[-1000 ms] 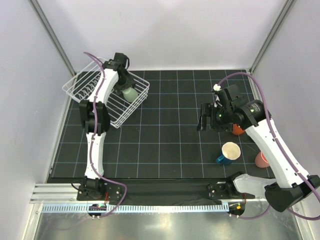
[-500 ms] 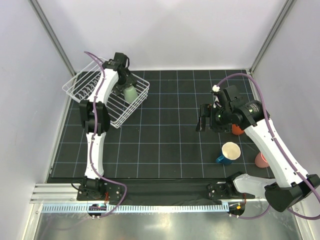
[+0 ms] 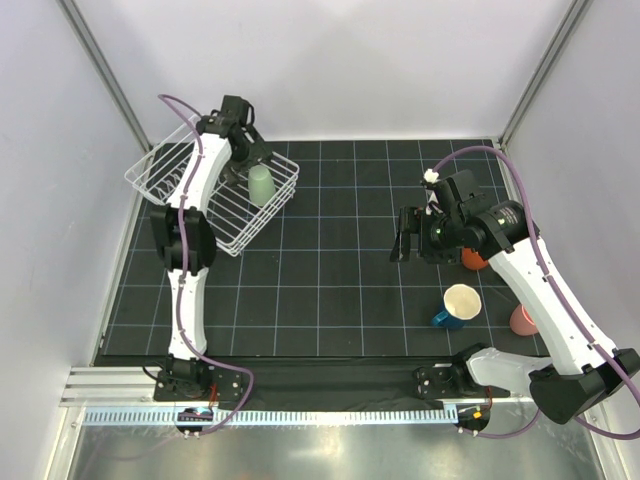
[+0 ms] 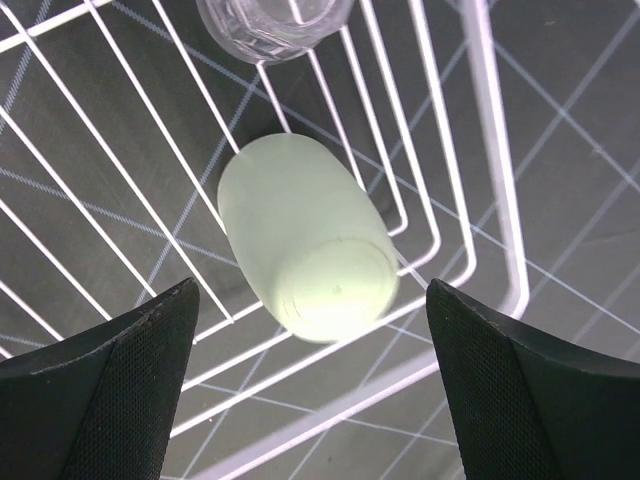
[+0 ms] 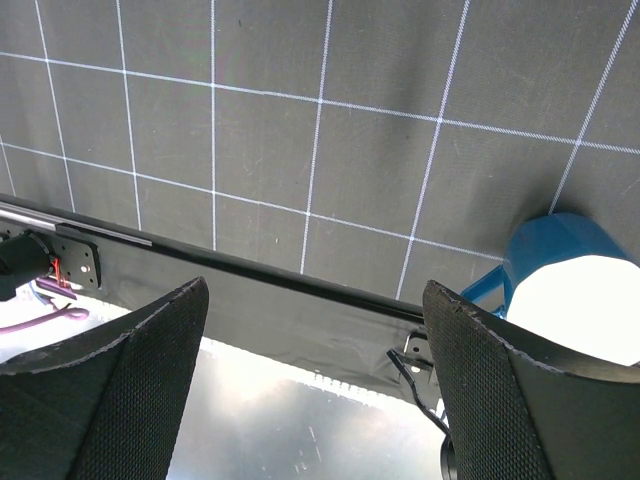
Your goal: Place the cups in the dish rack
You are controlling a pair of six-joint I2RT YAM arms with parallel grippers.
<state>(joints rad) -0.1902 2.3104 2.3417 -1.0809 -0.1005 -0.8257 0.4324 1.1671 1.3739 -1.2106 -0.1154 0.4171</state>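
Observation:
The white wire dish rack (image 3: 160,172) stands at the far left of the mat. A pale green cup (image 3: 261,184) stands upside down in the rack's right end, base toward the left wrist camera (image 4: 305,240), with a clear glass (image 4: 270,20) just beyond it. My left gripper (image 3: 244,150) hovers over the cup, open (image 4: 312,300), touching nothing. My right gripper (image 3: 405,240) hangs open and empty (image 5: 315,290) above the mat's middle right. A dark blue mug (image 3: 455,305) with a cream inside stands below it (image 5: 570,290). An orange cup (image 3: 476,260) shows partly behind the right arm; a pink cup (image 3: 522,320) sits near the right edge.
A black mat with a white grid (image 3: 330,290) covers the table. White walls with metal posts close in the left, back and right sides. A metal rail (image 3: 330,412) runs along the near edge by the arm bases.
My left gripper has opened wider and risen a little over the pale green cup; the cup stays in the rack. The right arm has hardly moved.

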